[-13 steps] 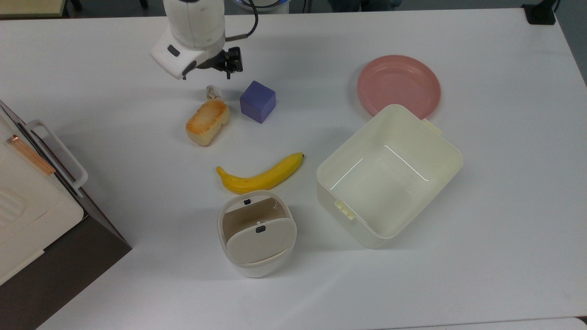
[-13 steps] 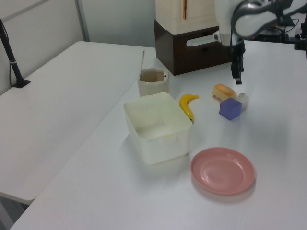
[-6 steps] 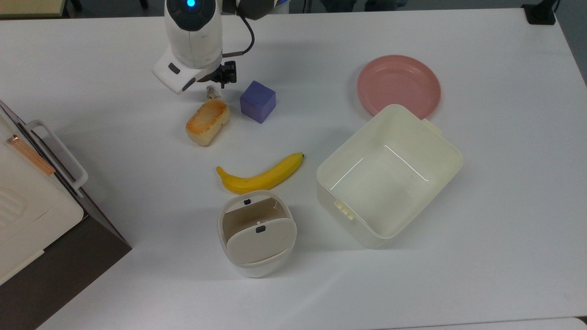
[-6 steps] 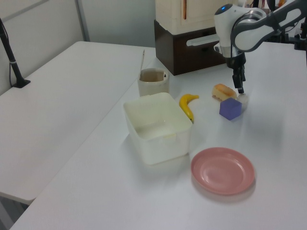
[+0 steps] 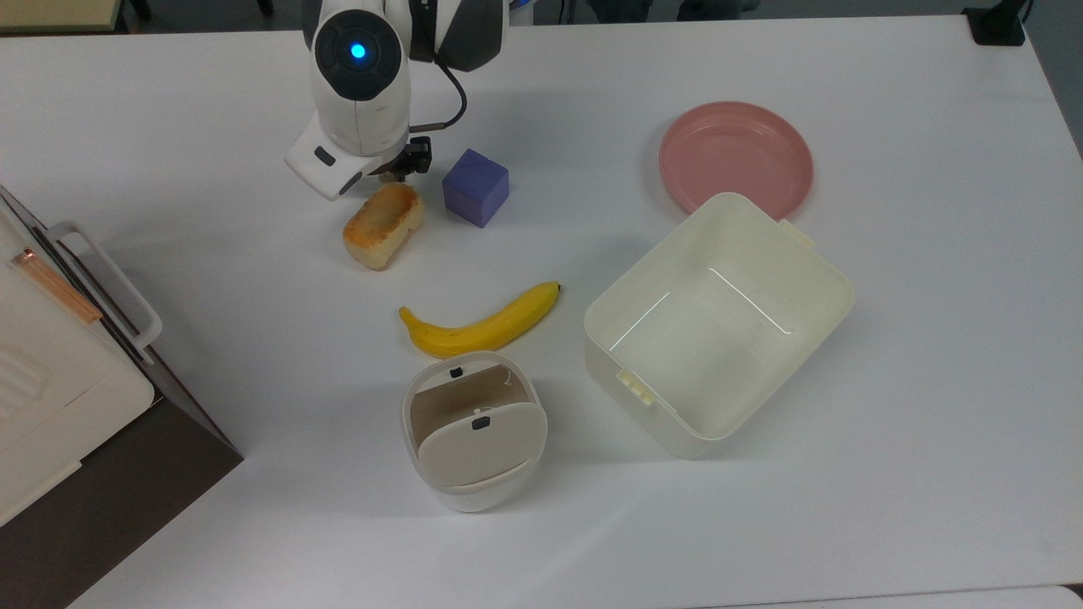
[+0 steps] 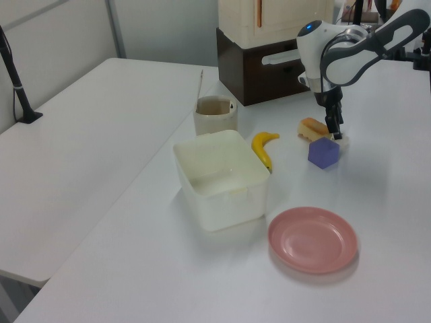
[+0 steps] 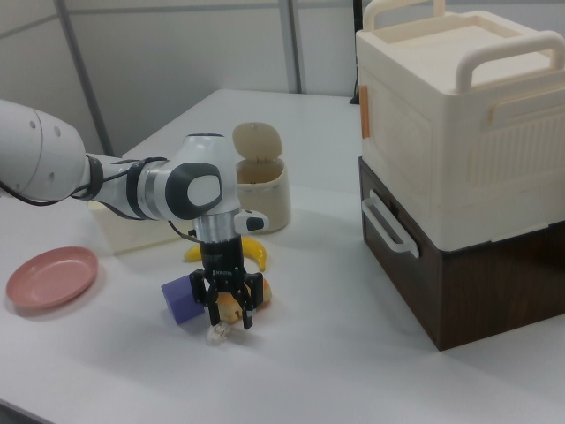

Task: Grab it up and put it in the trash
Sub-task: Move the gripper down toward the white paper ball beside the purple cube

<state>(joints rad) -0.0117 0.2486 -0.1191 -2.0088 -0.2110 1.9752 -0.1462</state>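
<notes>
Right view — tiny whitish crumpled wad [image 7: 217,333]

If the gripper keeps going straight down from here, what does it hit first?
Most likely the paper wad: in the right view the open gripper points down with the wad just under its fingertips, bread close behind. Depth is unclear, so it may touch the table beside it.

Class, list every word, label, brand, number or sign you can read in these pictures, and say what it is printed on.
None can be read: no words, numbers or brand marks.
The small dark buttons on the white bin carry no legible sign.
The round blue light on the robot arm is a plain light, not a sign.
</notes>
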